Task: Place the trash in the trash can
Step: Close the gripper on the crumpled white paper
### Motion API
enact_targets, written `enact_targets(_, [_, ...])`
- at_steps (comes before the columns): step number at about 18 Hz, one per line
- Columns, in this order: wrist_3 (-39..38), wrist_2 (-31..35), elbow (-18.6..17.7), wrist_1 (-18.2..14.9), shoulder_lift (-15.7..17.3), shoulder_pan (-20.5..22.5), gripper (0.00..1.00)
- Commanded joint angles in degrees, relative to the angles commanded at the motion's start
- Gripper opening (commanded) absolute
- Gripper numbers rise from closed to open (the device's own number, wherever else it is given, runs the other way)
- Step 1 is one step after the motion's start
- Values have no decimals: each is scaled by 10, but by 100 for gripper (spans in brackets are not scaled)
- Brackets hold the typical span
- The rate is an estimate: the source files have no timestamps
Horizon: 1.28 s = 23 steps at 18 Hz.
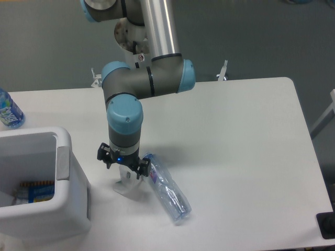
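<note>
On table: claw fingers spread over crumpled white wrapper; crushed clear bottle beside.

You see these colours:
wrapper: white
bottle: clear, pink-and-blue label
bin: white, grey strip
table: white

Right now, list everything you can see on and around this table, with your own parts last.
Crumpled white wrapper: one, white, under the tool, left of the crushed bottle.
Crushed clear plastic bottle: one, clear with a pink-and-blue label, lying on the table.
Boxy white plastic bin: one, white with a grey rim strip, lower left, something printed inside.
Blue-labelled bottle: one, blue-tinted, far left edge.
White table: one.
Arm: one, grey and blue.
Tool: one, black, down over the wrapper; grip unclear.
</note>
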Motion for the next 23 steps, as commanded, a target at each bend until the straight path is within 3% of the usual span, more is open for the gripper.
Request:
enact_targets(2, [-1,14,0,-1,-3,-1,96])
enact_targets(4, [-2,15,4,-1,-4,-3,85])
enact_targets(12, [-25,37,6,1,-10,-9,10])
enact_targets(17, [-29,36,12,-1,-9,-9,3])
enact_targets(23, [-40,14,45,-4,-2,-8,2])
